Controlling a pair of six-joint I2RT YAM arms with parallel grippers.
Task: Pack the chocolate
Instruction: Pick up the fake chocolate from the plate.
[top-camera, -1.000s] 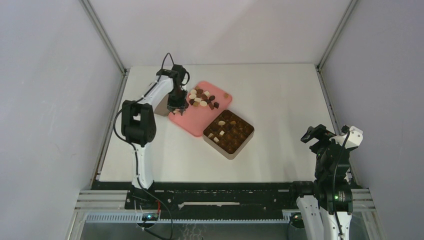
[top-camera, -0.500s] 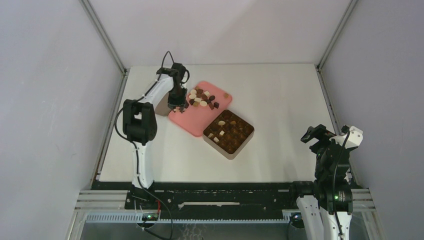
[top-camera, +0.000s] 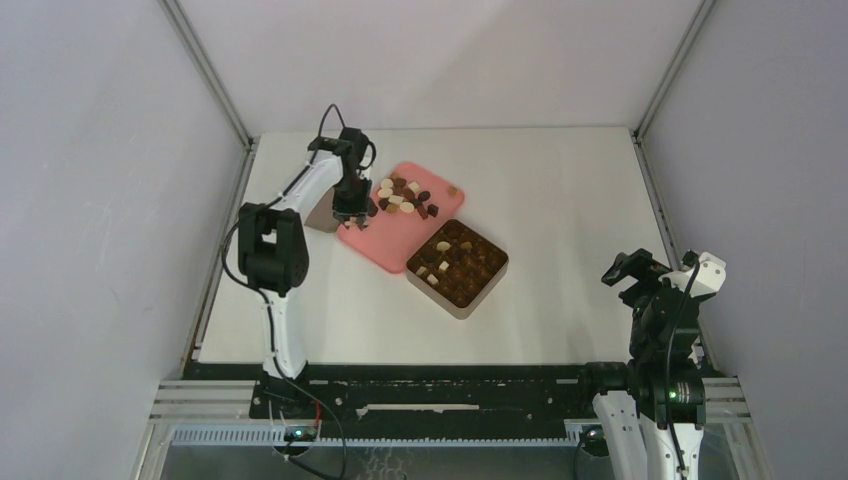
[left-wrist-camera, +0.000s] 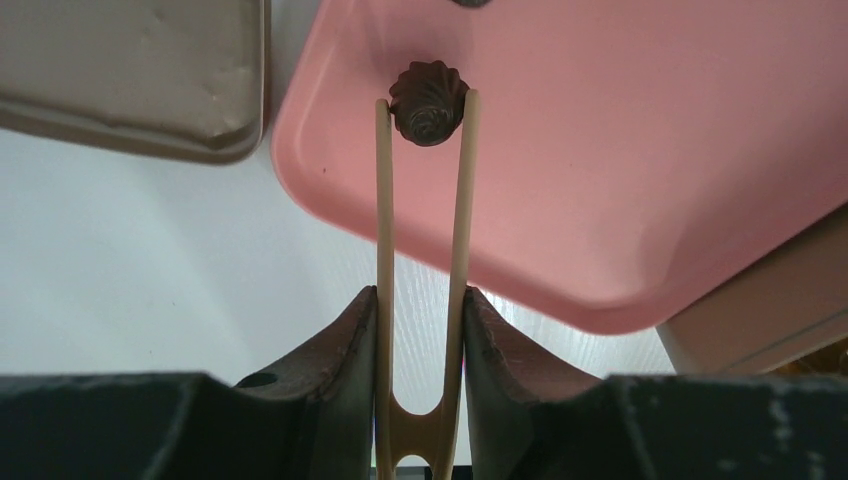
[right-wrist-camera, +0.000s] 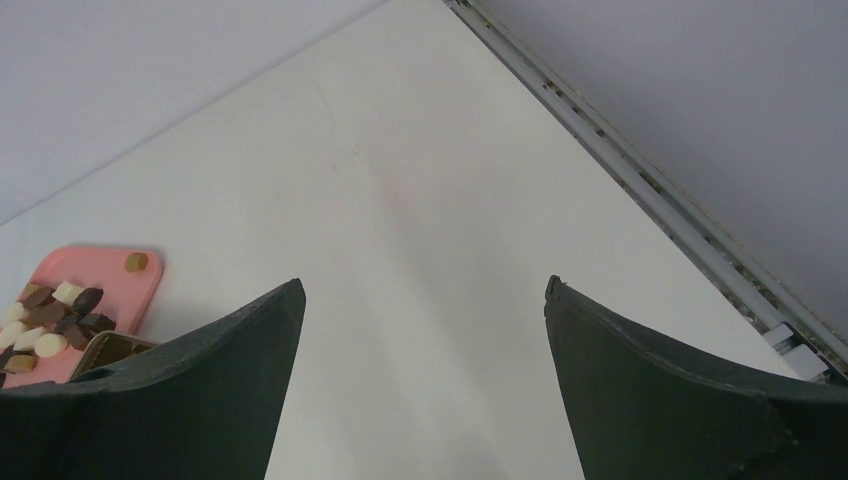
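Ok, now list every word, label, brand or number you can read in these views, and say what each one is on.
None: no readable text in any view.
The pink tray, the tin, the chocolates and the wooden tongs are all plain.
The tan lid has faint raised marks, too blurred to read as letters.

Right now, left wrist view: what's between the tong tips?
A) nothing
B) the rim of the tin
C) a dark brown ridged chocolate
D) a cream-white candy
C: the tongs, pinched in the left gripper, have their tips on either side of one dark brown, fluted chocolate, with the pink tray behind it.
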